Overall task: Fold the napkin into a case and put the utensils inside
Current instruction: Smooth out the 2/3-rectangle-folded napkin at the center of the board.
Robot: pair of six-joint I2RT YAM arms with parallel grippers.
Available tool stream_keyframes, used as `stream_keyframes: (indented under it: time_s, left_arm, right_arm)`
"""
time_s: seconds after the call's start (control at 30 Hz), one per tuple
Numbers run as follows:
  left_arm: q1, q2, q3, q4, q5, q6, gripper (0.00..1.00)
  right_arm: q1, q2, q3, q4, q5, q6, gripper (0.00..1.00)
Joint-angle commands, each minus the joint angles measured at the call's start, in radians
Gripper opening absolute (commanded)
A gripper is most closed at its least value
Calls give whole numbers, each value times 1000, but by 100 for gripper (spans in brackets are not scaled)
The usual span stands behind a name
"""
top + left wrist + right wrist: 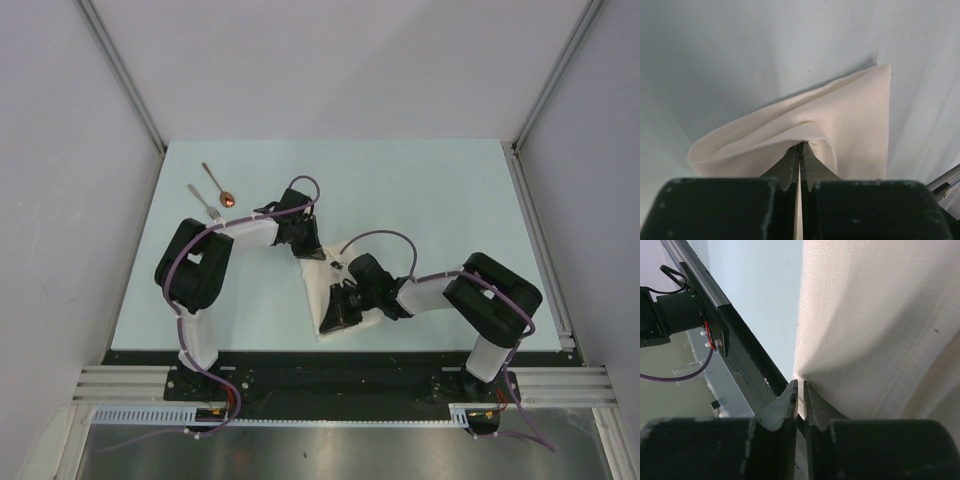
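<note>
The cream-white napkin [322,285] lies partly folded on the pale blue table, between my two grippers. My left gripper [308,250] is at its far corner, jaws shut on a raised fold of the cloth [850,120], pinched at the left gripper's tips [801,146]. At the cloth's near edge, my right gripper [336,312] holds a thin edge of the napkin [880,330] in its nearly closed tips [800,386]. The utensils lie at the far left of the table: a silver fork [205,203] and a spoon [218,185] with a copper bowl. No case shape shows.
A black strip and metal rail [330,375] run along the table's near edge, close to my right gripper; the strip [740,355] also shows in the right wrist view. White walls [60,200] enclose the table on the left, back and right.
</note>
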Motion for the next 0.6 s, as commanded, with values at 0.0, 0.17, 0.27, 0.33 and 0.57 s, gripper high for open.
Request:
stream_keyframes:
  time_s: [0.0,0.17,0.27,0.33,0.57]
  left_arm:
    - [9,-57,27,-11,-35,31,2]
    - [9,-133,23,-31,12,37,10]
    - [9,-148,15,-40,49,30,15]
    - [8,-159,-11,-22,63,20,16]
    - [8,-105,-4,4,78,-6,7]
  right_arm:
    - [-39,-134,45,-167,41,-81,15]
    - [-83,-239,-17,-232,65,-104,20]
    - [-102,-289,-53,-258,71,-108,22]
    - [-103,-318,-75,-258,77,-98,23]
    - [-99,-280,-93,-177,55,-69,22]
